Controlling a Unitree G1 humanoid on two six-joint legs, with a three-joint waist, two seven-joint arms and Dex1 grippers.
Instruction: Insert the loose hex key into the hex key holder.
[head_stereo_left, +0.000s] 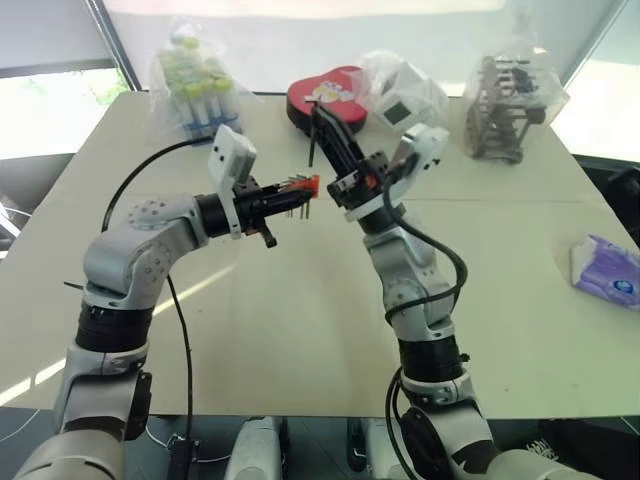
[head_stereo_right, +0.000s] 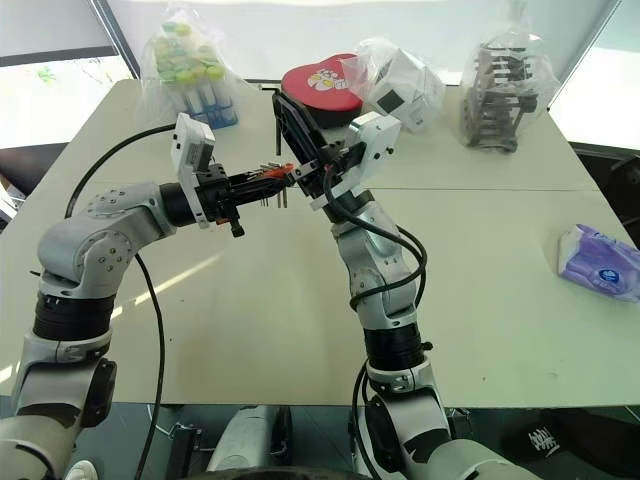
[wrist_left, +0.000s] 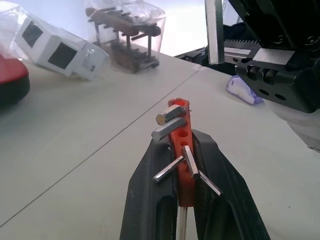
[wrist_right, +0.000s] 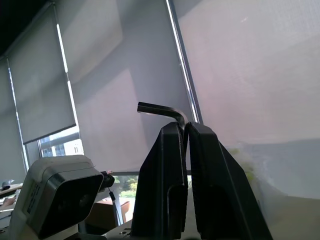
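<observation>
My left gripper (head_stereo_left: 283, 197) is shut on the hex key holder (head_stereo_left: 303, 186), an orange block with short grey keys sticking out. It holds the block level above the table. In the left wrist view the holder (wrist_left: 180, 150) sits upright between the two black fingers (wrist_left: 150, 195). My right gripper (head_stereo_left: 322, 118) is raised just right of the holder, pointing up and away. It is shut on the loose hex key (wrist_right: 161, 109), whose bent end pokes past the fingertips. The key's long shank (head_stereo_left: 311, 150) hangs down close to the holder, apart from it.
At the table's (head_stereo_left: 300, 330) far edge stand a bag of coloured tubes (head_stereo_left: 195, 85), a red heart-shaped box (head_stereo_left: 325, 95), bagged white boxes (head_stereo_left: 400, 95) and a bagged dark rack (head_stereo_left: 505, 105). A purple tissue pack (head_stereo_left: 605, 270) lies at the right.
</observation>
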